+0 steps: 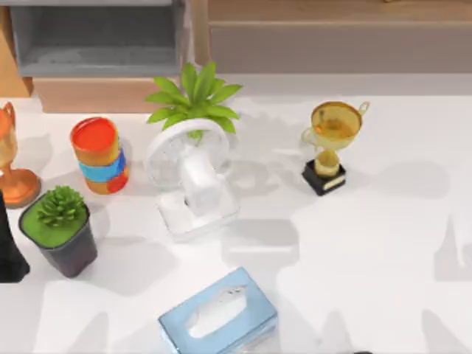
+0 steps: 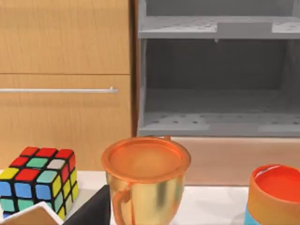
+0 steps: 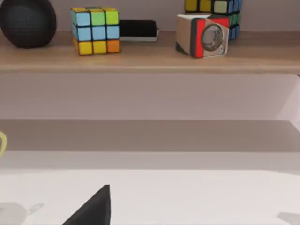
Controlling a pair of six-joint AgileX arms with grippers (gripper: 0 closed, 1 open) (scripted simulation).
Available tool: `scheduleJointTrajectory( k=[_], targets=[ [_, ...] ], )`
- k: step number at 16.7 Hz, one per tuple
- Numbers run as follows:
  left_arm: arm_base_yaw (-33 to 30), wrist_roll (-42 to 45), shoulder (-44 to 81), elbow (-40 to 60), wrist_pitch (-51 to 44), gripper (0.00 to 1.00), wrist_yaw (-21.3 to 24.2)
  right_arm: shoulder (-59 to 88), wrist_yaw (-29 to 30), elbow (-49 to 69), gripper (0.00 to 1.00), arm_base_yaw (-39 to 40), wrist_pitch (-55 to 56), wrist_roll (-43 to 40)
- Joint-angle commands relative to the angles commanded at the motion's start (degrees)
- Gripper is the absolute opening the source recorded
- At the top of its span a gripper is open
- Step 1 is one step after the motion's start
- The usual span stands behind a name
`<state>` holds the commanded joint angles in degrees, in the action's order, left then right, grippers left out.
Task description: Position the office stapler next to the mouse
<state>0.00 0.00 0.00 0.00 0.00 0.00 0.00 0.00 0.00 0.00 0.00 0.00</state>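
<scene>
left pincer [image 2: 95,211]: a dark wedge of it pokes up in the left wrist view; cannot tell whether it is released or clenched. left arm [image 1: 10,251] sits at the far left edge of the white desk [image 1: 383,243], just beside a succulent in a dark pot [image 1: 59,232]. ahead of that pincer stands a copper-orange trophy cup [image 2: 145,183], upright, with a colour cube [image 2: 37,180] on one side of it and an orange-topped striped cup [image 2: 276,194] on the other; behind them a wooden cabinet front [image 2: 61,70] and a grey shelf unit [image 2: 215,75]. right pincer [image 3: 93,208]: again a dark wedge, low over bare desk; state cannot be told either. it faces a wooden shelf [image 3: 154,58] carrying a black ball-shaped thing [image 3: 26,21], a second colour cube [image 3: 96,29], a dark flat object [image 3: 137,29] too vague to name, and a small red-faced box with a round window [image 3: 202,33]. top view, mid desk: white fan [image 1: 193,181], leafy green plant [image 1: 195,99] just behind it, gold trophy [image 1: 330,144] on a black base to the right, well apart. light-blue tissue box [image 1: 217,313] lies at the near edge, set at an angle.
</scene>
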Motion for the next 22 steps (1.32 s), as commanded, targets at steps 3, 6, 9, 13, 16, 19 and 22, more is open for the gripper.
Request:
scheduleJointTrajectory(
  k=[3, 6, 9, 13, 16, 19, 22],
  targets=[
    [0.0, 0.0, 0.0, 0.0, 0.0, 1.0, 0.0, 0.47, -0.01, 0.32, 1.0, -0.02, -0.25, 0.04],
    [0.0, 0.0, 0.0, 0.0, 0.0, 1.0, 0.0, 5.08, -0.04, 3.58, 1.0, -0.29, -2.87, 0.46],
    [0.0, 0.0, 0.0, 0.0, 0.0, 1.0, 0.0, 13.88, -0.01, 10.08, 1.0, -0.8, -7.95, 1.17],
    [0.0, 0.0, 0.0, 0.0, 0.0, 1.0, 0.0, 28.59, 0.1, 19.62, 1.0, -1.53, -14.63, 2.04],
    [0.0, 0.0, 0.0, 0.0, 0.0, 1.0, 0.0, 37.5, 0.1, 25.92, 1.0, -1.95, -19.33, 2.6],
    [0.0, 0.0, 0.0, 0.0, 0.0, 1.0, 0.0, 46.72, 0.05, 32.38, 1.0, -2.3, -24.03, 3.17],
    [0.0, 0.0, 0.0, 0.0, 0.0, 1.0, 0.0, 55.88, -0.01, 38.84, 1.0, -2.65, -28.71, 3.74]
  ],
)
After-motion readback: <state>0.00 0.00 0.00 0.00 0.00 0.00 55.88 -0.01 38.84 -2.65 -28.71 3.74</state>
